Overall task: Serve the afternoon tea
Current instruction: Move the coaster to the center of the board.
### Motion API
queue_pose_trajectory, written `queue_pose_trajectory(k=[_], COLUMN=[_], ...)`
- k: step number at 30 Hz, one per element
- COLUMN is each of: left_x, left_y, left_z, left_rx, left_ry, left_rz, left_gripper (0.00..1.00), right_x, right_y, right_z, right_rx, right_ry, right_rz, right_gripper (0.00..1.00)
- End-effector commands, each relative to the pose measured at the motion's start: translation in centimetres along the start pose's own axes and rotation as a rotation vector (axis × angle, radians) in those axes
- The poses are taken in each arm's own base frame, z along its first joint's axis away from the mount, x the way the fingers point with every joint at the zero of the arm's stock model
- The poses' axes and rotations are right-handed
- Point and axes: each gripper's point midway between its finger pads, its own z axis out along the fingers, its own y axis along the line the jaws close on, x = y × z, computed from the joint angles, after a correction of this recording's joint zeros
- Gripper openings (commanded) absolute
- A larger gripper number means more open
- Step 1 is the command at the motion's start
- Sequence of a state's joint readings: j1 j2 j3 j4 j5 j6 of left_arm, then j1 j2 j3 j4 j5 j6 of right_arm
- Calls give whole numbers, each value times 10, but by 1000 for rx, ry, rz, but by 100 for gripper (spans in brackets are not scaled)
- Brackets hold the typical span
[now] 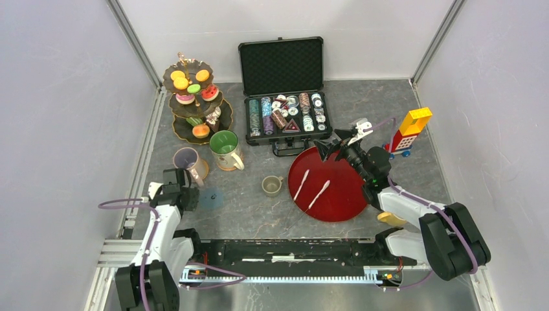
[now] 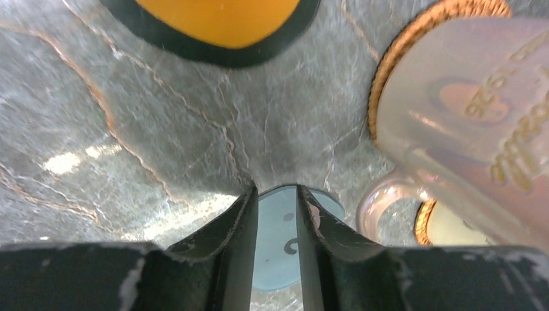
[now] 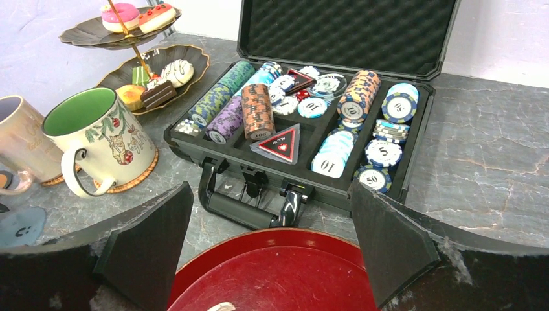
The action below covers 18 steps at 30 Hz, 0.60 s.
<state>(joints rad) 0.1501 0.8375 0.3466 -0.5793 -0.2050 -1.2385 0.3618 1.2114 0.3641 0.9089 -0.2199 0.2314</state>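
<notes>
Afternoon tea sits mostly at 11 o'clock on the tabletop (image 1: 259,217). The three-tier stand (image 1: 180,129) carries its sweets (image 1: 182,83), and just toward 5 o'clock of it stand the lilac mug (image 1: 186,159) and the green mug (image 1: 224,148).

My left claw (image 2: 275,192) is low at 8 o'clock and narrowed to a slit, with the blue coaster (image 2: 278,249) lying flat right under the gap. I cannot tell whether the tips touch it, and nothing is visibly gripped. I judge the step in hand is fetching this coaster, likely as a seat for the small bare cup (image 1: 272,186) near the centre. A thin flat disc gives little to pinch, so the next move calls for catching its edge or sliding it. It also means keeping off the lilac mug's handle, which is just beside the claw at 3 o'clock in the wrist view.

Further right, the red plate (image 1: 346,194) holds two white sticks (image 1: 302,184). My right claw (image 3: 270,188) hangs wide and empty over the plate's far rim, facing the poker-chip case (image 1: 281,65).
</notes>
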Motion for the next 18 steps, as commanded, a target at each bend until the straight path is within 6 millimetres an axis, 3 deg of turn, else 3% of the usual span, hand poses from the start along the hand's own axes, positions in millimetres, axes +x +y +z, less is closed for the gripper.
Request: queue_pose_trajectory(k=[1,9,13,18], left_x=[38,64,78,69], left_y=[24,8,9,6], left_z=[-7,-17,-20,-26], left_rx=[-45,36,34,83], left_ry=[172,210,237,193], left_rz=[37,111,153,221], left_gripper=[34,33,34,38], right_x=[-8,-6,-5,-1], right_y=[5,10,15,38], right_z=[2,5,6,18], right_rx=[-26,-59,-73,-75], right_ry=[-38,-26,-15,32], right_rz=[1,5,-19,-99], right_gripper=[98,98,98,98])
